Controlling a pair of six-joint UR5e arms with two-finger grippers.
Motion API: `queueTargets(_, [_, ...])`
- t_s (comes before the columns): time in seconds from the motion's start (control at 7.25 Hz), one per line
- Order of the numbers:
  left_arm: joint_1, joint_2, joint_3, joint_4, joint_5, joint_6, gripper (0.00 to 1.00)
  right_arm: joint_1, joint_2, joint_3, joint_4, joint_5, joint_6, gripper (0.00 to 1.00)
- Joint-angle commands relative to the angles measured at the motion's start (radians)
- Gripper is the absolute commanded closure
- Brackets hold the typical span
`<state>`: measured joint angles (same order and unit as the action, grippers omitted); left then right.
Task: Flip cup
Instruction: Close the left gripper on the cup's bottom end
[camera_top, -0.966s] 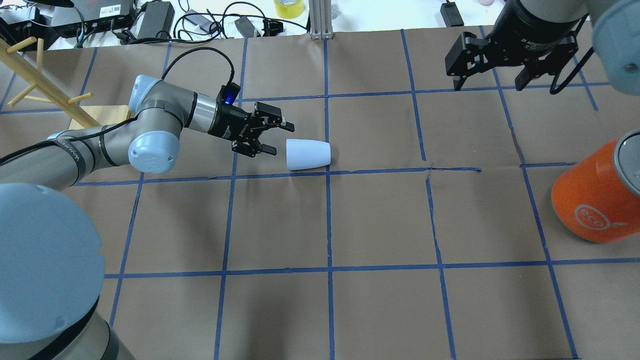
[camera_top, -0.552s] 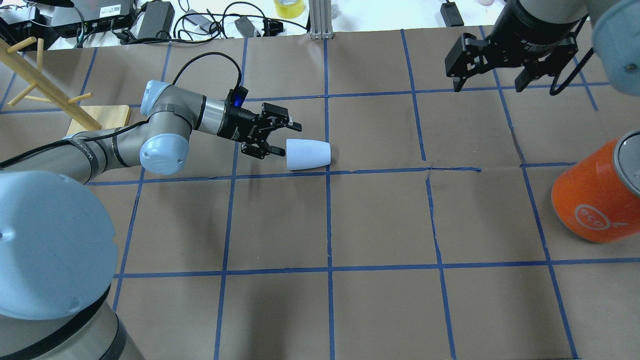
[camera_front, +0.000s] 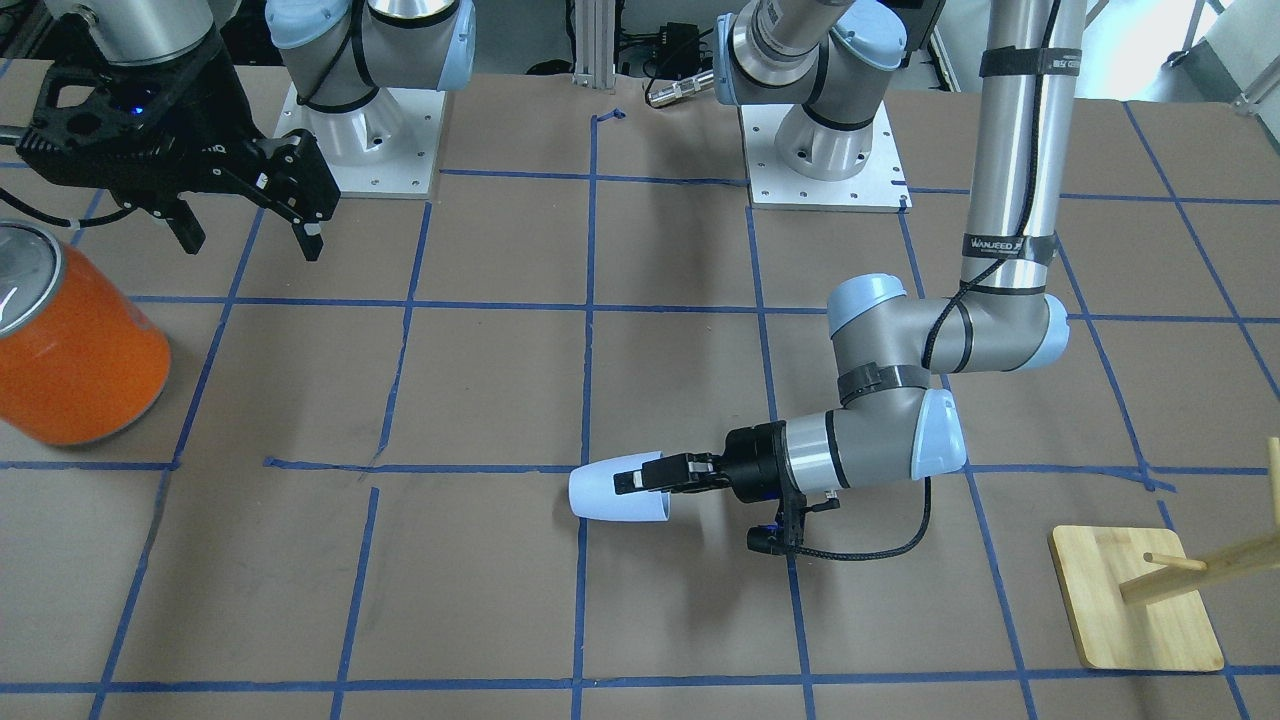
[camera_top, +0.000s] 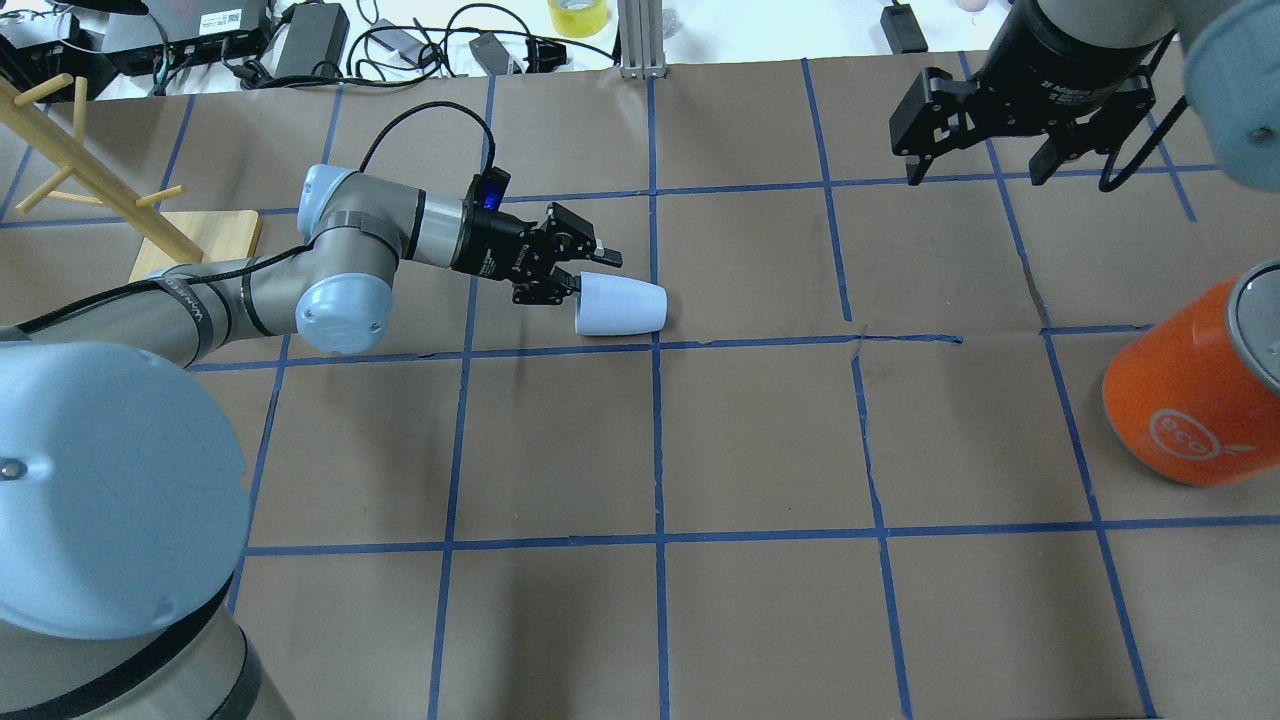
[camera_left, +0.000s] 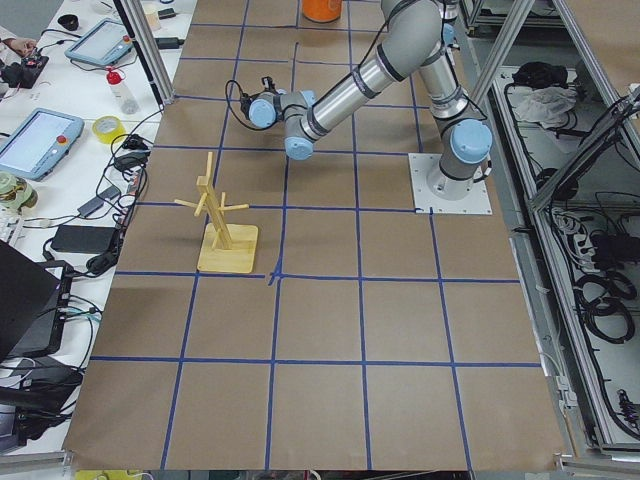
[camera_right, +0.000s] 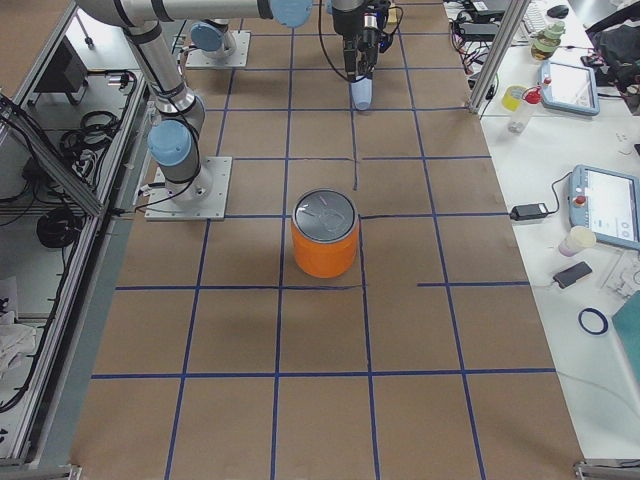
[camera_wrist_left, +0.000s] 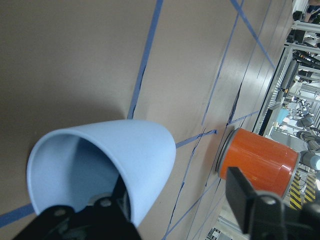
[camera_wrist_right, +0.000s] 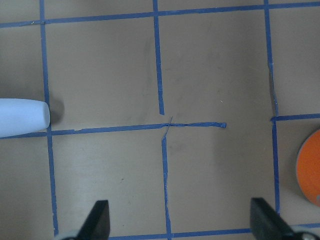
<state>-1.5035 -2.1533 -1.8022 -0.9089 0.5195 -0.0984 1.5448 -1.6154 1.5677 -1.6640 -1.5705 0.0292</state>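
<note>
The cup (camera_top: 620, 305) lies on its side on the tabletop (camera_top: 760, 440), rim facing the left gripper (camera_top: 592, 276). Its parted jaws seem to straddle the rim wall, not yet clenched. A shallow pinch could squirt the smooth cup away or roll it.

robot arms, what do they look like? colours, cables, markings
Both arms are silver tubes with pale blue joint caps. The left arm carries a black cable under black straps, one lettered WANJEED. The left gripper and right gripper are black, two-fingered; the right's body bears small white lettering.
</note>
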Motion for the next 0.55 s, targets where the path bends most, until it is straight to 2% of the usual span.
queueTargets(0.0, [-0.012,0.003,0.001,0.007,-0.003,-0.006,0.81,0.000,0.000,0.000,0.001,0.000,0.002,0.00])
queueTargets(0.28, [-0.012,0.016,0.000,0.007,0.011,-0.050,1.00,0.000,0.000,0.000,0.001,0.000,0.000,0.00])
queueTargets(0.41, [-0.012,0.027,0.001,0.007,0.011,-0.070,1.00,0.000,0.000,0.000,0.003,0.000,0.002,0.00])
